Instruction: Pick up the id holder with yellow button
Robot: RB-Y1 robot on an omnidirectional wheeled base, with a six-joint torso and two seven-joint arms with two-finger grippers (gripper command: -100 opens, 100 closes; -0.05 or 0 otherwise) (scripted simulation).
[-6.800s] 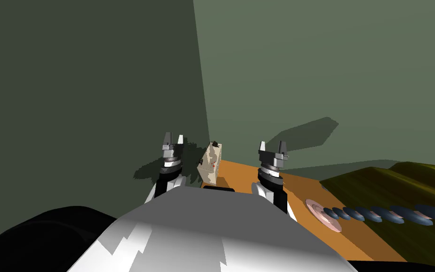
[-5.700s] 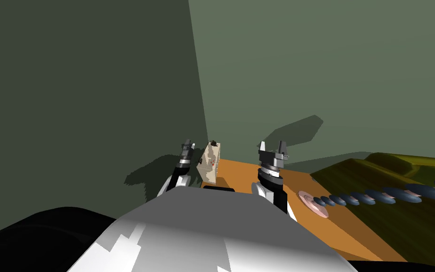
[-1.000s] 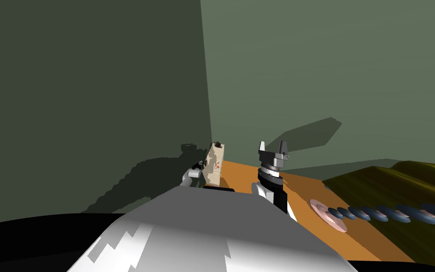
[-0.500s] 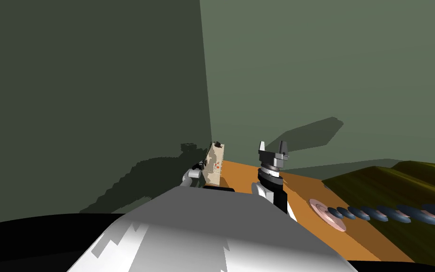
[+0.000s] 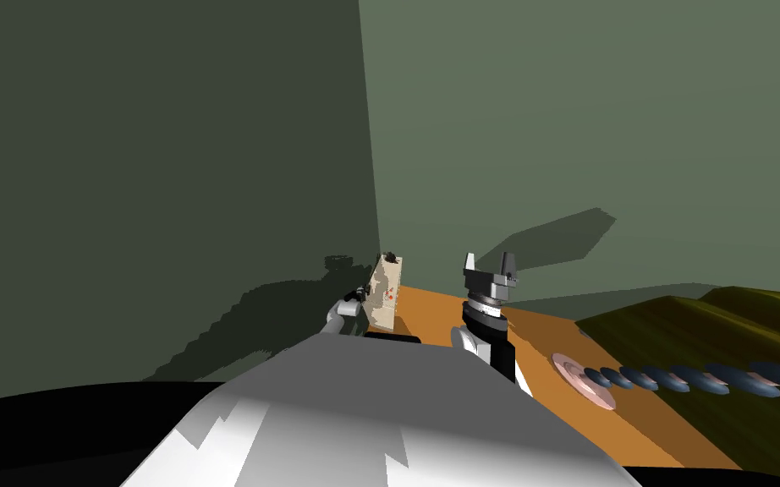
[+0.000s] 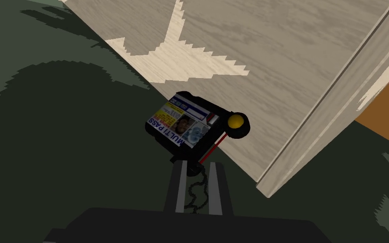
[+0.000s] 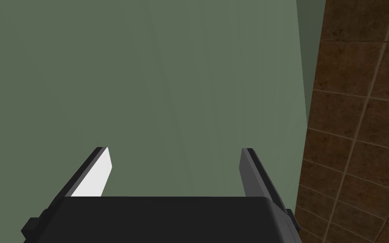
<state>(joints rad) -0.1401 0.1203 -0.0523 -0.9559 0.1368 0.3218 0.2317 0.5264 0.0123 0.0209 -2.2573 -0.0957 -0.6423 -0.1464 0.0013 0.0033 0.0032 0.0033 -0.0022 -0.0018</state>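
The id holder (image 6: 181, 125) is a black case with a printed card and a round yellow button (image 6: 234, 122) at one corner. It lies against a pale wood-grain panel (image 6: 274, 63). My left gripper (image 6: 198, 163) is shut on the holder's lower corner, where a red strap and a thin chain run down between the narrow fingers. In the head view my left arm (image 5: 344, 310) reaches in beside that pale box (image 5: 384, 292), at the left end of an orange table (image 5: 431, 317). My right gripper (image 5: 488, 264) stands raised over the table, open (image 7: 174, 152) and holding nothing.
Green walls meet in a corner just behind the pale box. On the orange table lies a pink plate (image 5: 579, 379), with a string of blue discs (image 5: 693, 379) trailing off to the right. An olive-yellow mass (image 5: 718, 330) rises at the right.
Since the oldest frames my left arm has come down from its raised pose and reached in at the left of the pale box. Over the last second the head view has only shifted slightly.
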